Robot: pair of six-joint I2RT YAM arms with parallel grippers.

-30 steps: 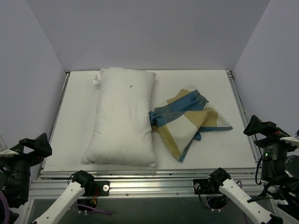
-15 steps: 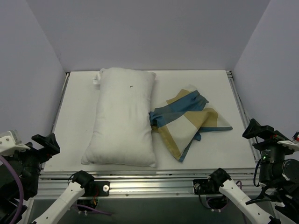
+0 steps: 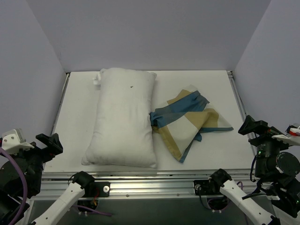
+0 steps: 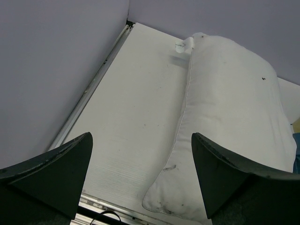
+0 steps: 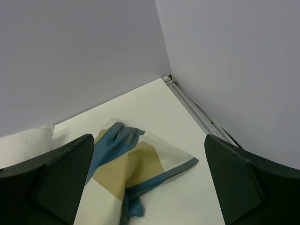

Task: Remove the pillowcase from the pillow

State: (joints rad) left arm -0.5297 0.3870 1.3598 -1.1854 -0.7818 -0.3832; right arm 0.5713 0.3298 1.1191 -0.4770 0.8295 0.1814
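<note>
Both nudged inward: left gripper [image 4: 141, 138], right gripper [image 5: 149, 138], fingers spread and empty; blue-tan checked fabric pillowcase [image 3: 187, 122] touching plump white pillow [image 3: 124, 117].

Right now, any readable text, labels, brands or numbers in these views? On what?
None can be read.
The small white corner tag on the plump plain white pillow: too small to show any print.
The blue, tan and cream checked fabric pillowcase: pattern only, no lettering.

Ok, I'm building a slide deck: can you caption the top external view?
The bare white pillow lies beside its crumpled checked pillowcase, fully removed, on the table.
</note>
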